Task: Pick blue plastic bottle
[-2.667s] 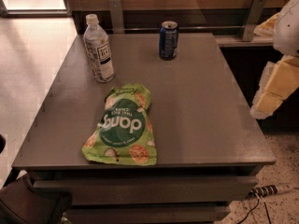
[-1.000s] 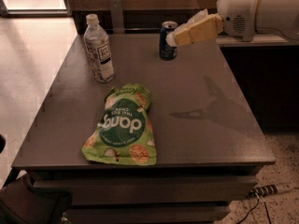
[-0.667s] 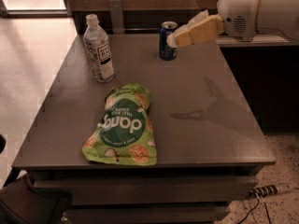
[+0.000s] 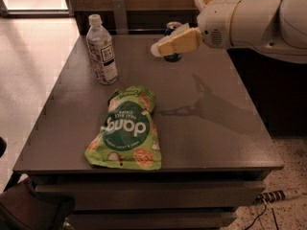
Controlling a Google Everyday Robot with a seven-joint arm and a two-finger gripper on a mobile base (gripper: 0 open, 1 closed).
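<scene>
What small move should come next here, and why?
Probably slide the gripper toward the picture's left, to the blue plastic bottle. The gripper hovers in front of the dark can, apart from the bottle, which stands upright near the far left edge of the table.

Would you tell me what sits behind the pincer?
A dark-blue can stands behind the pincer, which hovers over the far side of the table; only its rim and base show, and the rest is covered.

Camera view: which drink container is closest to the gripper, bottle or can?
The dark-blue can, partly hidden behind the gripper at the table's far edge; the white-capped blue plastic bottle stands well left.
</scene>
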